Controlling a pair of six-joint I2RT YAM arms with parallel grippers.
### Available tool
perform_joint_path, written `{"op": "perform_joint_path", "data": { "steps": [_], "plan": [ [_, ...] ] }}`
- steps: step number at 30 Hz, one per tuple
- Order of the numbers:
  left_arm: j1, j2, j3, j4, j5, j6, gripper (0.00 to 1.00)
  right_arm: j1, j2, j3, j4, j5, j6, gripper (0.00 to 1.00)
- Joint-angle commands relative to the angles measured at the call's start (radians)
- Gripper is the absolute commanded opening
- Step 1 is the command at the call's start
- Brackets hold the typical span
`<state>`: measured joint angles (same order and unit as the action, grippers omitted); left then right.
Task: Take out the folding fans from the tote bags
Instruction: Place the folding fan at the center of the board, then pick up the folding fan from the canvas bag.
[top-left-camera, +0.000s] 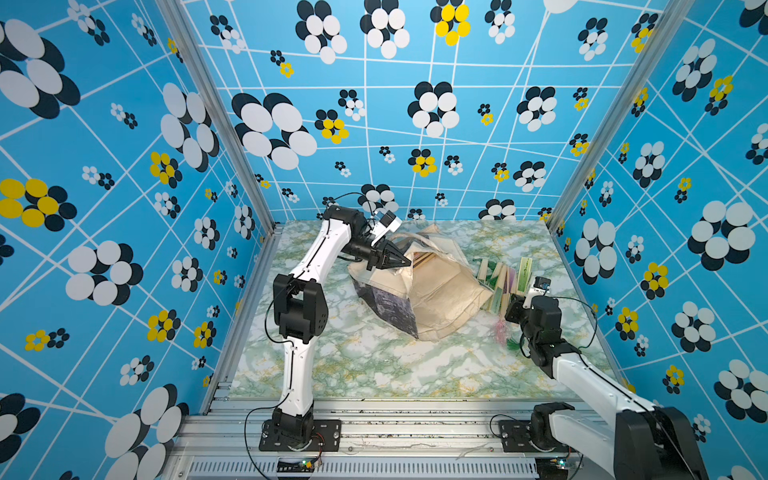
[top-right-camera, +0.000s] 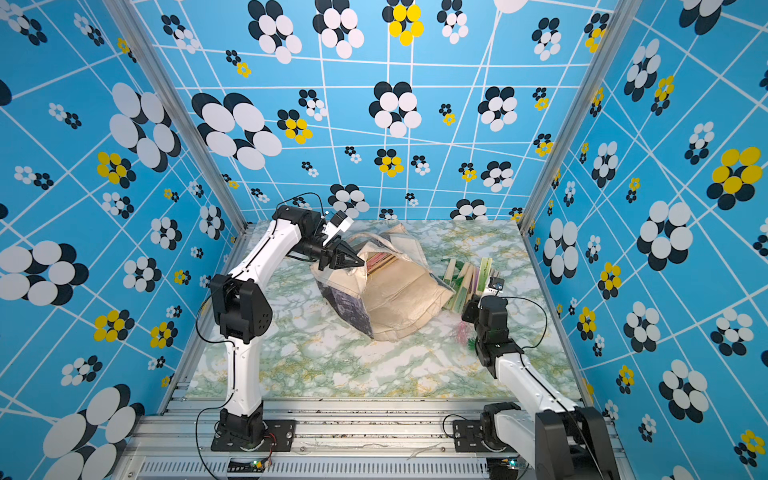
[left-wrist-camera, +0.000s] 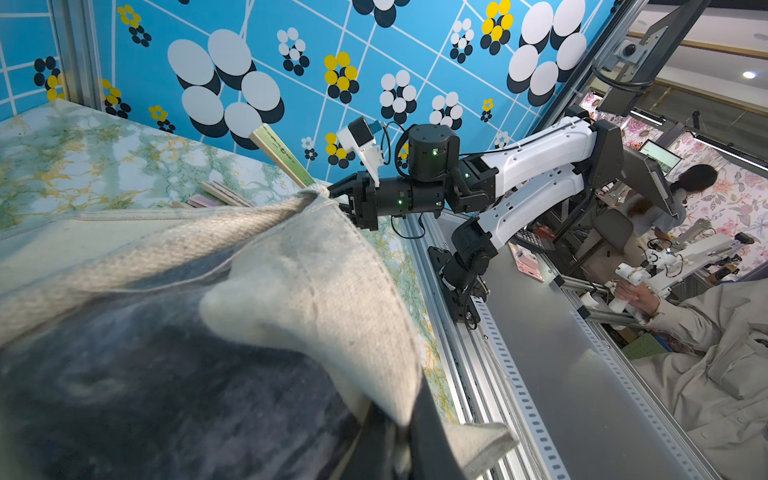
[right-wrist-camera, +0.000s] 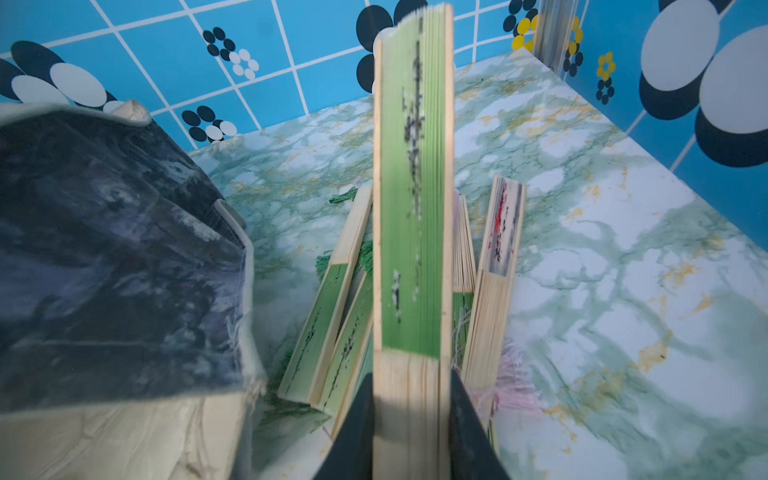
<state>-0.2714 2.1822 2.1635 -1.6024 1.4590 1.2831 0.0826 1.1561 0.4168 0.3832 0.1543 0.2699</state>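
Left wrist view showed the left claw (left-wrist-camera: 399, 444) clenched on the rim of the floppy cream canvas tote bag (left-wrist-camera: 291, 270) with dark printed panels, soft cloth likely to sag if let go. Pale bamboo folding fans (top-left-camera: 424, 259) lay in its mouth, with other fans (top-left-camera: 496, 286) piled on the marbled counter (top-left-camera: 374, 365) just right of it. There the right claw (right-wrist-camera: 411, 436) grasped a green-paper fan (right-wrist-camera: 411, 187) by its stiff bamboo base, probably the safest hold on something so light and fragile. Its long axis ran from the claw toward the back wall (top-left-camera: 415, 124).

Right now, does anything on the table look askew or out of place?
The loose fans lie criss-crossed in a heap beside the slumped tote bag, tassels trailing; the right claw holds a green fan raised over them.
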Motion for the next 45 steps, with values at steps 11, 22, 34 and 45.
{"op": "perform_joint_path", "data": {
  "steps": [11, 22, 34, 45],
  "plan": [
    [-0.009, -0.054, 0.012, -0.200, 0.001, -0.002, 0.00, -0.049, 0.417, 0.435, -0.139, -0.099, -0.040, 0.10],
    [-0.011, -0.059, 0.010, -0.200, 0.001, -0.004, 0.00, -0.049, 0.418, 0.446, -0.280, -0.112, 0.115, 0.59],
    [-0.020, -0.049, 0.007, -0.200, -0.008, -0.007, 0.00, -0.006, 0.073, 0.145, -0.016, -0.524, 0.216, 0.69],
    [-0.023, -0.030, 0.022, -0.199, 0.003, -0.009, 0.00, 0.371, -0.034, 0.115, 0.089, -0.508, 0.148, 0.68]
  ]
}}
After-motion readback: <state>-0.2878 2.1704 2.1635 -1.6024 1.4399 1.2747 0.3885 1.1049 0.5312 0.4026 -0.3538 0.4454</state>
